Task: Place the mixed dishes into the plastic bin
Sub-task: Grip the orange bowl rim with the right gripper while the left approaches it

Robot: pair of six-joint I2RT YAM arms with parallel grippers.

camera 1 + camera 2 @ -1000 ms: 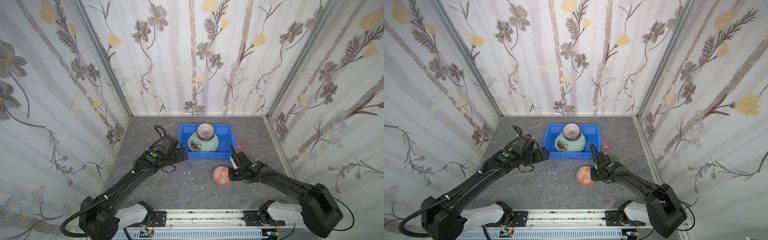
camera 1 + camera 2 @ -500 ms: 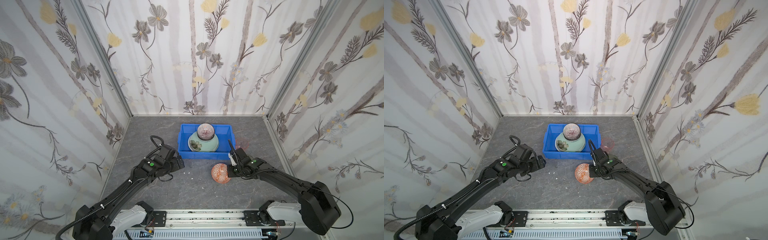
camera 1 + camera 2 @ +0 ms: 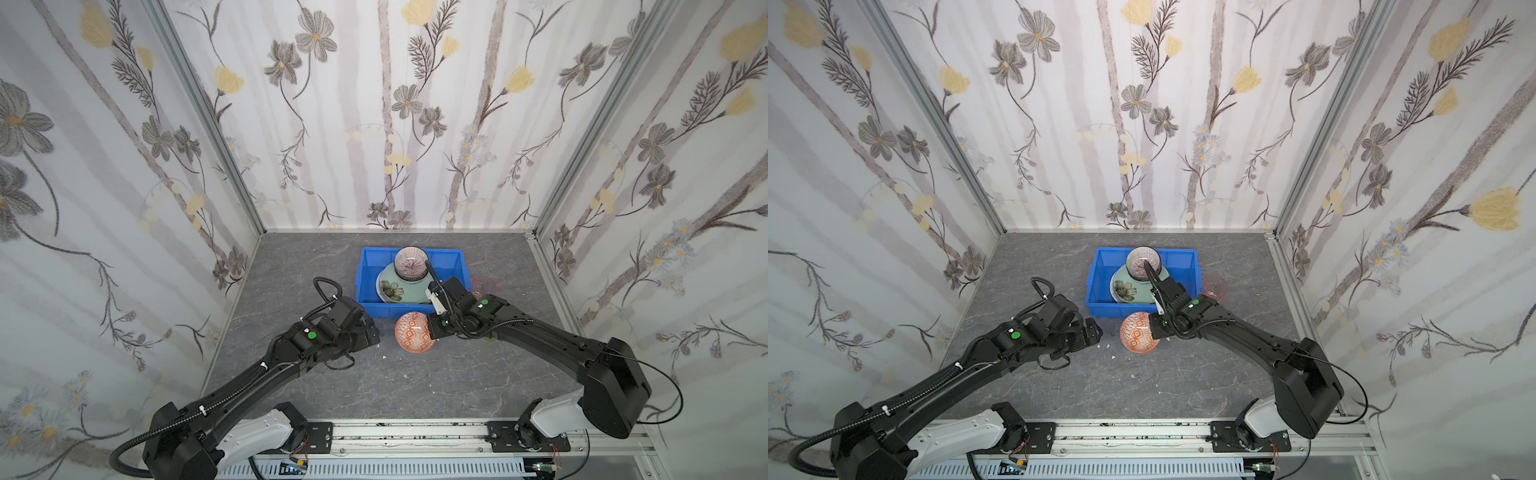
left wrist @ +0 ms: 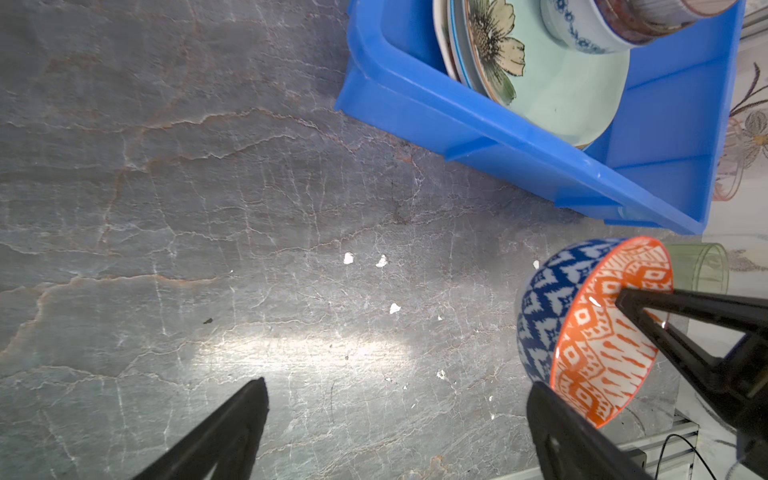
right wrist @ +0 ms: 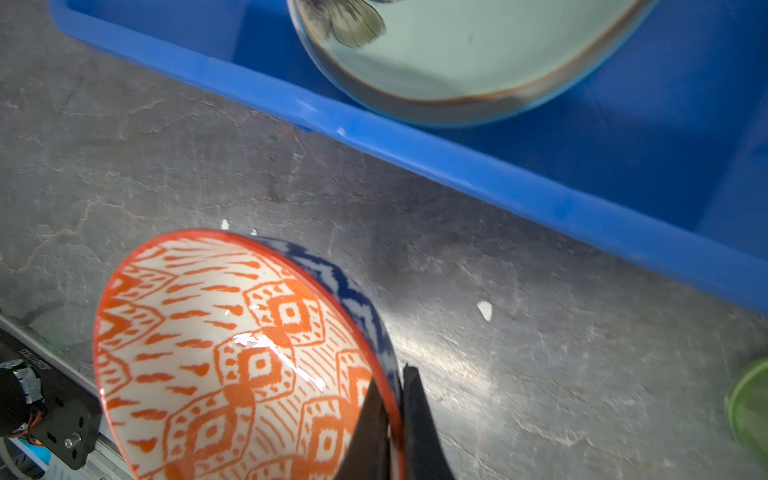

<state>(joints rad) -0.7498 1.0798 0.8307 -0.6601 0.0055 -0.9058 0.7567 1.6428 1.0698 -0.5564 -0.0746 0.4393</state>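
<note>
Orange bowl (image 3: 413, 337), blue-patterned outside, tipped on edge, sits just outside the blue bin (image 3: 374, 311) at its 6 o'clock in both top views. Right tool (image 5: 392, 395) is pinched tight on the bowl's rim, one finger inside, one outside. Left tool (image 4: 397, 384) is spread wide, holding nothing, over bare tabletop (image 4: 208, 208) at the bowl's 9 o'clock. Mint flower plate (image 3: 390, 289) lies in the bin with the striped bowl (image 3: 410, 264) stacked above. Pink tumbler (image 3: 484, 286) stands outside at the bin's 3 o'clock. Green tumbler (image 4: 702, 266) is near the bowl.

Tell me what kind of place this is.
Probably a staged robot test booth, not a kitchen: floral-papered wall panels enclose a grey stone-look tabletop, and two black robot arms are mounted on a metal rail.
</note>
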